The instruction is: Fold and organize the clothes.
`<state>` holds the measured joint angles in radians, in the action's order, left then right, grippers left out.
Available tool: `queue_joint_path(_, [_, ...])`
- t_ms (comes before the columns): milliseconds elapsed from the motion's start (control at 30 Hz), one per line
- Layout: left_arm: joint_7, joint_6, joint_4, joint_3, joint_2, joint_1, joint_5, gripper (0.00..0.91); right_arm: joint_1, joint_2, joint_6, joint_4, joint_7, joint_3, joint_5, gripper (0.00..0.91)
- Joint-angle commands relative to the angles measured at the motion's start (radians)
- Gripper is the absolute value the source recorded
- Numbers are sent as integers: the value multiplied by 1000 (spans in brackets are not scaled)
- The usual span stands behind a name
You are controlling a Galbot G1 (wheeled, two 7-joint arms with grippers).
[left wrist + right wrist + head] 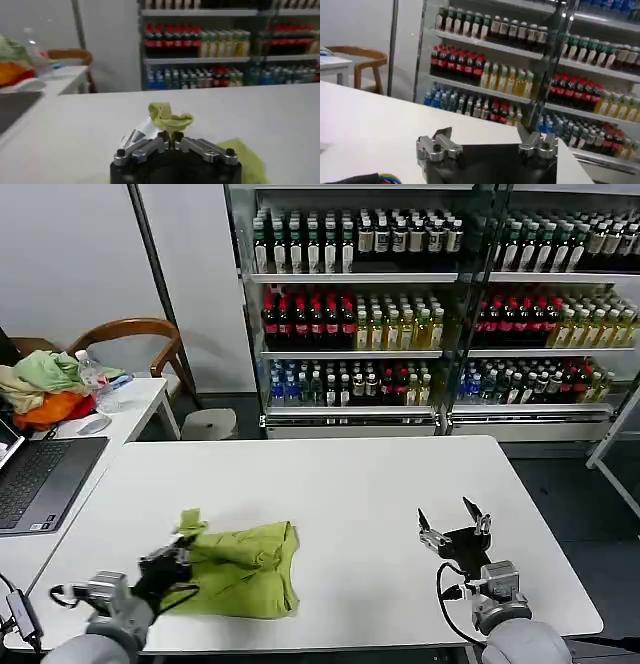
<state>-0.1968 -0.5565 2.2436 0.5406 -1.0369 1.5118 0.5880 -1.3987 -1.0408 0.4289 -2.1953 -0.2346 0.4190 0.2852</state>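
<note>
The lime yellow-green T-shirt (245,569) lies crumpled, partly folded, on the near left of the white table (350,484). My left gripper (181,554) is at the shirt's left edge, shut on a bunched corner of the fabric, which sticks up above the pinched fingers in the left wrist view as a small green tuft (169,117). More of the shirt (245,157) lies beside the gripper. My right gripper (454,521) hovers over bare table at the near right, open, with nothing between its fingers (439,141).
A second table on the left holds a laptop (40,479), a mouse and a heap of pale green, tan and orange garments (45,389). A wooden chair (135,344) and a stool stand behind. Drink-bottle shelves (420,304) line the back.
</note>
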Motion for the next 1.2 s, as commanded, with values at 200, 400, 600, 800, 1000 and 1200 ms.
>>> queue_joint_path(200, [39,17,-126,-240,-93,-157,-128,50,-19,-8,-1,0,0,24,-5,907])
queue_joint_path(400, [33,13,-161,-271,-111,-166,-152,50,-18,-11,-2,3,1,20,-6,907])
queue_joint_path(600, [15,40,-200,-284,-131,-181,-179,907,-21,-10,-4,2,2,15,-7,907])
queue_joint_path(800, [40,131,-191,-294,-138,-168,-165,907,-11,-12,-5,4,2,1,-7,907])
queue_joint_path(1000, [83,253,-114,-310,-156,-131,-160,907,3,-10,-6,8,3,-13,-7,907])
queue_joint_path(1200, [82,285,-36,-206,-127,-85,-161,907,12,-5,-10,9,6,-21,-6,907])
